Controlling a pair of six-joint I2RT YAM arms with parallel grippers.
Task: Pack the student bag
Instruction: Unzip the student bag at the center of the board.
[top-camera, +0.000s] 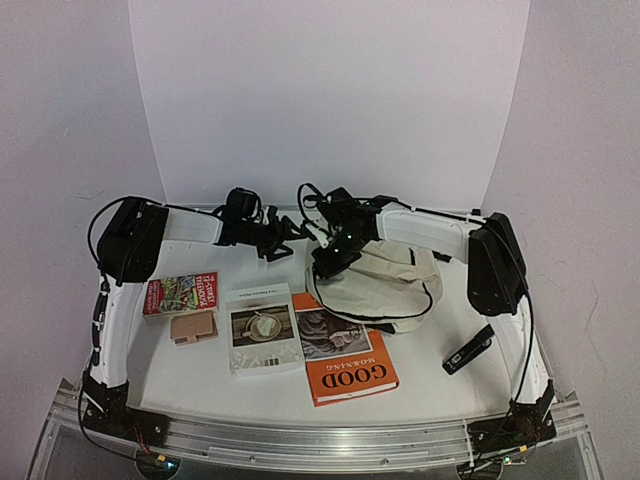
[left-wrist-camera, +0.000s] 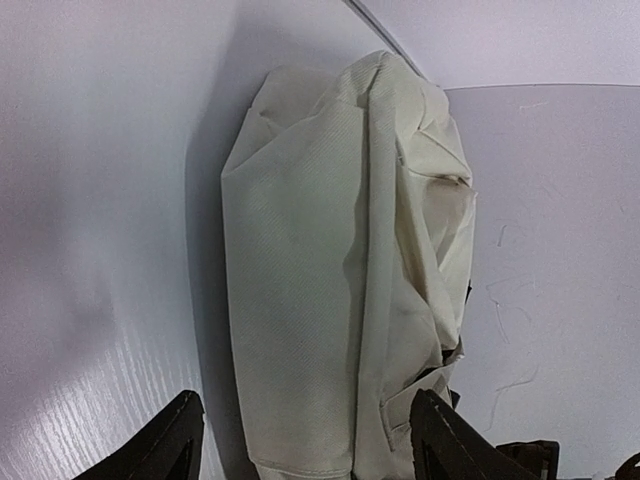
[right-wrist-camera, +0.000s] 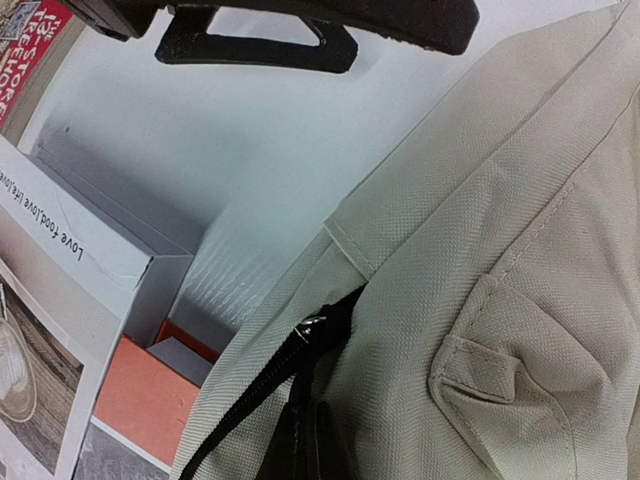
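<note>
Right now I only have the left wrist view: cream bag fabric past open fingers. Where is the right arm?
Observer: The right gripper is shut at the student bag's left edge in the top view, and I see the bag's zipper pull held in it.
Operator: Any zipper showing?
Observer: Yes, the right wrist view shows a black zipper running along a seam. I can't tell if it is open.
Operator: What's outside the bag?
Observer: A white book, an orange book and a red book lie on the table on the near side of the bag.
</note>
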